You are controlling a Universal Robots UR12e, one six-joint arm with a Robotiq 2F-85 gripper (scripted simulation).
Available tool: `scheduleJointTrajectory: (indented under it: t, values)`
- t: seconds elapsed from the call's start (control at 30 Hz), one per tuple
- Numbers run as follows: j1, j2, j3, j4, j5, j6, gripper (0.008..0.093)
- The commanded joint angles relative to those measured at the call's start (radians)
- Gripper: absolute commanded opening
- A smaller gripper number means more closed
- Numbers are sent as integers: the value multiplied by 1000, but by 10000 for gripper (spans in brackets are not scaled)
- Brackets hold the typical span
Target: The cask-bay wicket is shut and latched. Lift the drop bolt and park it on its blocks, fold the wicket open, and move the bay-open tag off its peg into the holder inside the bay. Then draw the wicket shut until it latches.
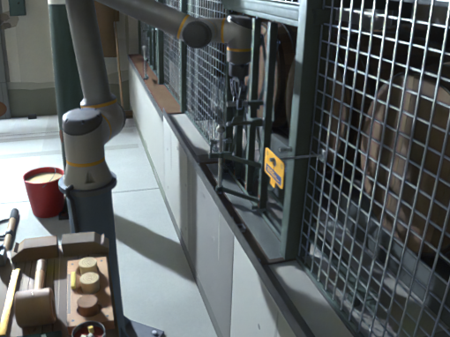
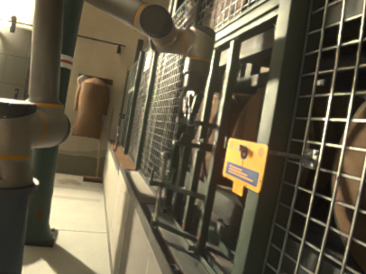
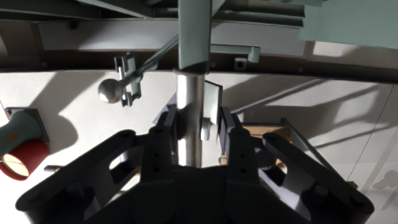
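Note:
My gripper (image 3: 198,122) points down beside the wicket (image 1: 247,110) and its two fingers close on a vertical steel bar, the wicket's pull handle (image 3: 189,112), which runs up between them. The wicket's green frame stands out from the bay front. The drop bolt (image 1: 219,154), a thin rod with a ball knob (image 3: 109,91), stands upright in its bracket just left of the handle. The yellow bay-open tag (image 1: 274,168) hangs on a peg that sticks out from the mesh panel to the right of the opening. Casks show dimly behind the mesh (image 1: 379,145).
A red bucket (image 1: 43,190) stands on the floor by the arm's base, and a tray with a mallet (image 1: 33,304) and bungs lies nearer the camera. The long sill (image 1: 207,185) runs under the bays. Mesh panels flank the opening.

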Motion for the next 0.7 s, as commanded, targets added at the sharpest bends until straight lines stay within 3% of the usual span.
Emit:
scheduleJointTrajectory:
  t: [0.0, 0.67]
  values:
    - [3, -1, 1, 2, 5, 2, 80]
    - [53, -9, 8, 4, 5, 52, 80]
